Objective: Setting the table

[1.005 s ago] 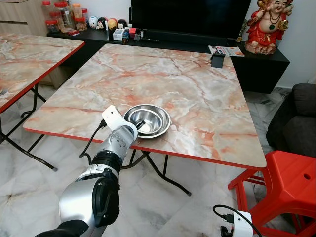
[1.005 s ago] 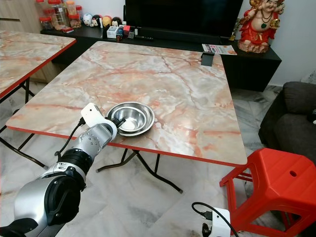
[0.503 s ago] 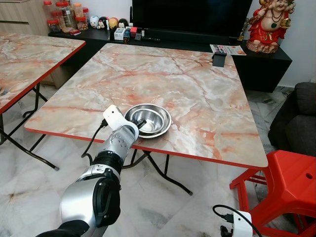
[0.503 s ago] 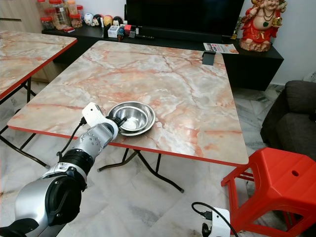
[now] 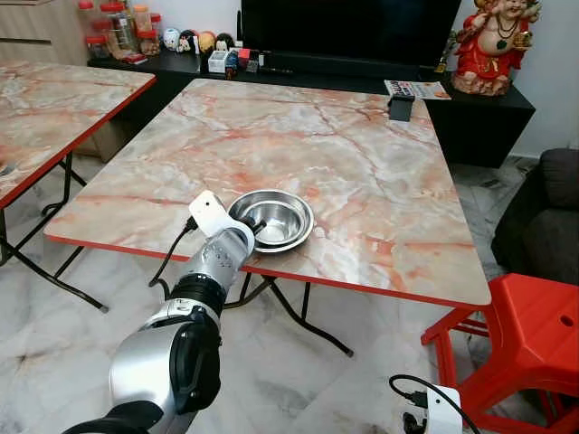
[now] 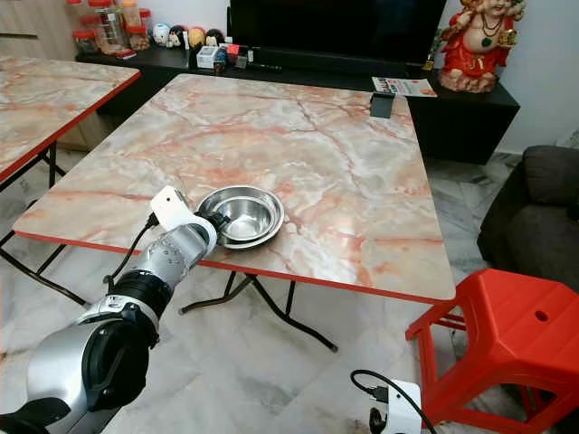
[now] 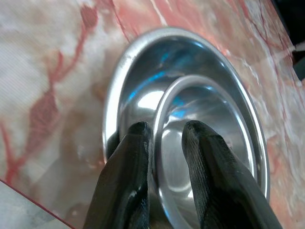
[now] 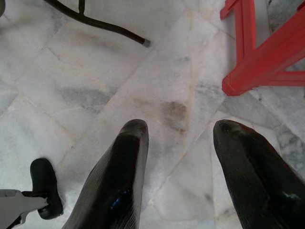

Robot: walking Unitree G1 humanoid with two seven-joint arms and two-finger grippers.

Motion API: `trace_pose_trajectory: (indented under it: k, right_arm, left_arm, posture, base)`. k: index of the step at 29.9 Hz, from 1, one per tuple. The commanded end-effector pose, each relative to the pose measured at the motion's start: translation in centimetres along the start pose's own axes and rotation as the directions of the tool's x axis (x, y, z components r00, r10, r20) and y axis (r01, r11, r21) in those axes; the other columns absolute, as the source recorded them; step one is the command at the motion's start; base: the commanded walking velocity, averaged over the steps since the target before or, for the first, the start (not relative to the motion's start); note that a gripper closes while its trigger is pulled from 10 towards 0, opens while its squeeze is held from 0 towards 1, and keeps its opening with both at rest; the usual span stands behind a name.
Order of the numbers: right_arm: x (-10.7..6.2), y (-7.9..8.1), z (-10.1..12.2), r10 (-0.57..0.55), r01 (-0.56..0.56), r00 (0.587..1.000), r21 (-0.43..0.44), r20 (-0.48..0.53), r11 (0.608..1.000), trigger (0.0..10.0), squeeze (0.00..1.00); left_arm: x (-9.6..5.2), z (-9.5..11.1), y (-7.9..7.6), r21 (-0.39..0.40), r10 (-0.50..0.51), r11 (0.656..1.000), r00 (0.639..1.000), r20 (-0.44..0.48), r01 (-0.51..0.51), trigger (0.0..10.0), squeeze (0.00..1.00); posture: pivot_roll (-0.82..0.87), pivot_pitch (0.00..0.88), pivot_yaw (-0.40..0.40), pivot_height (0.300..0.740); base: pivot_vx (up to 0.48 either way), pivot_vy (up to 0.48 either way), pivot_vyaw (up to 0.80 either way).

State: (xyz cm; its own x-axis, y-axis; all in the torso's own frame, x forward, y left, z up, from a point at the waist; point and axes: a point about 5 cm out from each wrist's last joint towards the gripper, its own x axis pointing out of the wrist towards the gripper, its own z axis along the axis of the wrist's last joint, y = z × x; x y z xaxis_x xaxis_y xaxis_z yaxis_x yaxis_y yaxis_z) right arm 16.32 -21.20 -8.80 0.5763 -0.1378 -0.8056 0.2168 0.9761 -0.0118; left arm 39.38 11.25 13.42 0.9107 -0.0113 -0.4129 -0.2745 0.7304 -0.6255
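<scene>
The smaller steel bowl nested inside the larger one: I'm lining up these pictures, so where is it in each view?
Left eye view: the smaller steel bowl sits low and left of centre, near the table's front edge.
Right eye view: likewise.
Left wrist view: centre, its rim between the left gripper fingers.
Right wrist view: floor and red stool.
Shared landmark: the larger steel bowl.

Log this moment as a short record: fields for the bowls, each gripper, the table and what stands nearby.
bowls: small steel bowl nested in a big steel bowl, near the table's front edge
left gripper: fingers astride the small bowl's rim
right gripper: open, hanging above the floor
table: marble-patterned top, red edge
nearby: red stool at the robot's right
</scene>
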Motion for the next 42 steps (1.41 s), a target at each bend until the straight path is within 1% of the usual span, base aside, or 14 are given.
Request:
trace_pose_trajectory:
  k: [1,11,18,20,24,26,27,29,31,32,33,37,39,42]
  right_arm:
    - [0.1,0.0,0.4,-0.008,0.008,1.000,0.018,0.018,1.000,10.0,0.00]
    - [0.1,0.0,0.6,-0.008,0.008,1.000,0.018,0.021,1.000,10.0,0.00]
    - [0.1,0.1,0.7,-0.008,0.007,1.000,0.020,0.023,1.000,10.0,0.00]
    - [0.1,0.2,0.7,-0.006,0.005,1.000,0.021,0.025,1.000,10.0,0.00]
    - [0.2,0.4,0.8,-0.002,0.001,1.000,0.022,0.027,1.000,10.0,0.00]
    - [0.2,0.6,0.8,0.004,-0.005,1.000,0.022,0.027,1.000,10.0,0.00]
    - [0.2,0.6,0.8,0.004,-0.005,1.000,0.022,0.027,1.000,10.0,0.00]
    - [0.2,0.9,0.9,0.010,-0.011,1.000,0.022,0.028,1.000,10.0,0.00]
    - [0.2,1.0,0.9,0.012,-0.013,1.000,0.022,0.028,1.000,10.0,0.00]
    - [0.2,1.0,0.9,0.013,-0.014,1.000,0.022,0.028,1.000,10.0,0.00]
    - [0.2,1.0,0.9,0.013,-0.014,1.000,0.022,0.028,1.000,10.0,0.00]
    - [0.2,1.2,0.6,0.019,-0.019,1.000,0.019,0.019,1.000,10.0,0.00]
    - [0.2,1.2,0.6,0.020,-0.021,1.000,0.017,0.017,1.000,10.0,0.00]
    - [0.2,1.2,0.5,0.021,-0.021,1.000,0.016,0.016,1.000,10.0,0.00]
  left_arm:
    - [0.0,0.5,-0.7,0.008,-0.005,1.000,1.000,0.019,0.005,10.0,0.00]
    - [-0.1,1.6,-1.0,0.032,-0.026,0.999,0.995,0.096,0.023,10.0,0.00]
    - [-0.7,4.5,-0.2,0.224,-0.036,0.974,0.959,0.281,-0.029,10.0,0.00]
    - [-1.4,6.2,0.3,0.337,-0.076,0.939,0.913,0.402,-0.070,10.0,0.00]
    - [-2.3,7.8,1.6,0.423,-0.095,0.894,0.860,0.501,-0.148,10.0,0.00]
    - [-2.8,8.7,4.1,0.505,-0.071,0.821,0.831,0.552,-0.266,10.0,0.00]
    - [-2.8,8.7,4.1,0.505,-0.071,0.821,0.831,0.552,-0.266,10.0,0.00]
    - [-3.5,9.6,7.5,0.596,-0.025,0.686,0.805,0.592,-0.417,10.0,0.00]
    - [-4.0,9.9,9.0,0.621,-0.015,0.629,0.791,0.612,-0.468,10.0,0.00]
    - [-4.4,10.2,10.5,0.645,0.004,0.561,0.780,0.625,-0.520,10.0,0.00]
    - [-4.4,10.2,10.5,0.645,0.004,0.561,0.780,0.625,-0.520,10.0,0.00]
    - [-5.7,9.9,16.4,0.685,0.128,0.396,0.775,0.619,-0.612,10.0,0.00]
    - [-5.9,9.1,18.4,0.699,0.186,0.371,0.786,0.589,-0.612,10.0,0.00]
    - [-6.1,8.8,19.1,0.705,0.203,0.357,0.787,0.582,-0.613,10.0,0.00]
  posture:
    - [-0.07,0.000,-0.049,0.725]
    - [-0.07,0.000,-0.051,0.725]
    - [-0.06,0.000,-0.050,0.725]
    - [-0.05,0.000,-0.051,0.725]
    - [-0.04,0.000,-0.050,0.725]
    - [-0.03,0.000,-0.047,0.725]
    - [-0.03,0.000,-0.047,0.725]
    - [-0.01,0.000,-0.045,0.725]
    - [-0.01,0.000,-0.045,0.725]
    - [0.00,0.000,-0.045,0.725]
    - [0.00,0.000,-0.045,0.725]
    - [0.01,0.000,-0.040,0.725]
    - [0.01,0.000,-0.037,0.725]
    - [0.01,0.000,-0.037,0.725]
  base:
    - [0.000,0.000,0.00]
    - [0.000,0.000,0.00]
    - [0.000,0.000,0.00]
    - [0.000,0.000,0.00]
    - [0.000,0.000,0.00]
    - [0.000,0.000,0.00]
    - [0.000,0.000,0.00]
    - [0.000,0.000,0.00]
    - [0.000,0.000,0.00]
    - [0.000,0.000,0.00]
    - [0.000,0.000,0.00]
    - [0.000,0.000,0.00]
    - [0.000,0.000,0.00]
    - [0.000,0.000,0.00]
